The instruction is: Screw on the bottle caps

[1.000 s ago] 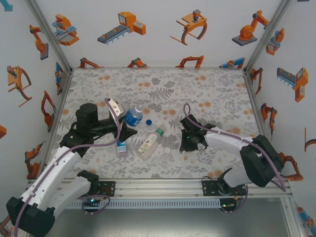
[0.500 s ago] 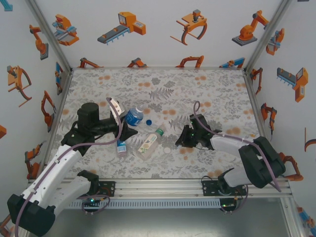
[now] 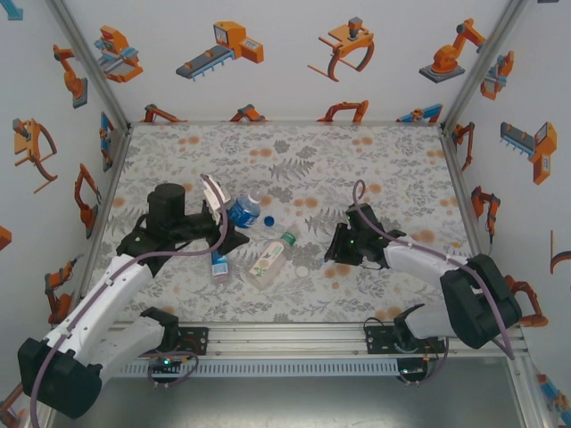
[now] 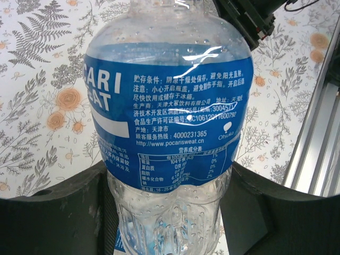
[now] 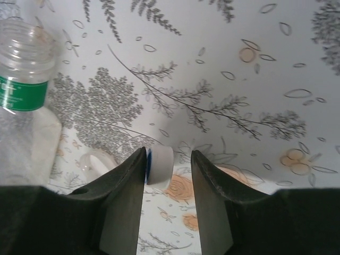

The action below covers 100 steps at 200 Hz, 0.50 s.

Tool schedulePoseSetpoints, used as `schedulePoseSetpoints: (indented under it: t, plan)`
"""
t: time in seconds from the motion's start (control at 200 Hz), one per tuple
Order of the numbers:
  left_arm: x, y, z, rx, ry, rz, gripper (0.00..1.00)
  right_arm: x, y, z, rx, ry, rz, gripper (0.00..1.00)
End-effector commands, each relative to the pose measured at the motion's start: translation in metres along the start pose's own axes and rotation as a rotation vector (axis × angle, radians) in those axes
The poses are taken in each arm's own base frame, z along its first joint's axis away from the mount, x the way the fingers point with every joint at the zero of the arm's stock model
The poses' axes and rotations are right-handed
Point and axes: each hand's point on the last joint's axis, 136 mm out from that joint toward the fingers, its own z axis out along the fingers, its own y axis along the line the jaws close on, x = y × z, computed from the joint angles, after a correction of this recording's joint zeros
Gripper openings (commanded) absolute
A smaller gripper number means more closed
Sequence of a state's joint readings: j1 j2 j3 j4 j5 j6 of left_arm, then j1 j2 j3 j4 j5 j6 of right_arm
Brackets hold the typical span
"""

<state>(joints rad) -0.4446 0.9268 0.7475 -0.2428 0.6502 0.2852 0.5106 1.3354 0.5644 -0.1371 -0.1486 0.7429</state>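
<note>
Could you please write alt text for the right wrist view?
A white cap sits between two dark fingers, touching one only. Beside them lie an uncapped bottle with a green neck ring and another white cap.

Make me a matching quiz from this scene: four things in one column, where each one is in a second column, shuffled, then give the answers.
Things
1. blue-label bottle
2. wide bottle with green neck ring
3. blue cap
4. white cap with blue rim

Places
A. between the fingers of the right claw
B. lying on the table, neck uncapped
C. gripped in the left claw
D. loose on the table, beside the gripped bottle

Pairs: 1-C, 2-B, 3-D, 4-A
</note>
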Motion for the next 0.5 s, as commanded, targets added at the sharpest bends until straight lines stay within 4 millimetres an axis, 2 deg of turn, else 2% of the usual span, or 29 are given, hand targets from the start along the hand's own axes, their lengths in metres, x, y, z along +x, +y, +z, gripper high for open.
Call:
schedulePoseSetpoints:
  t: [0.0,0.29,0.496]
  plan:
    - [-0.007,-0.002,-0.002,0.006,-0.011,0.034,0.0,0.01,-0.026,-0.01,0.125,0.03,-0.026,0.41]
    - [-0.005,-0.001,-0.002,0.0,-0.006,0.035,0.0,-0.008,-0.023,-0.036,0.188,-0.005,-0.092,0.41]
    - [-0.006,-0.002,-0.002,0.001,-0.007,0.036,0.0,0.005,-0.021,-0.023,0.15,0.054,-0.068,0.41]
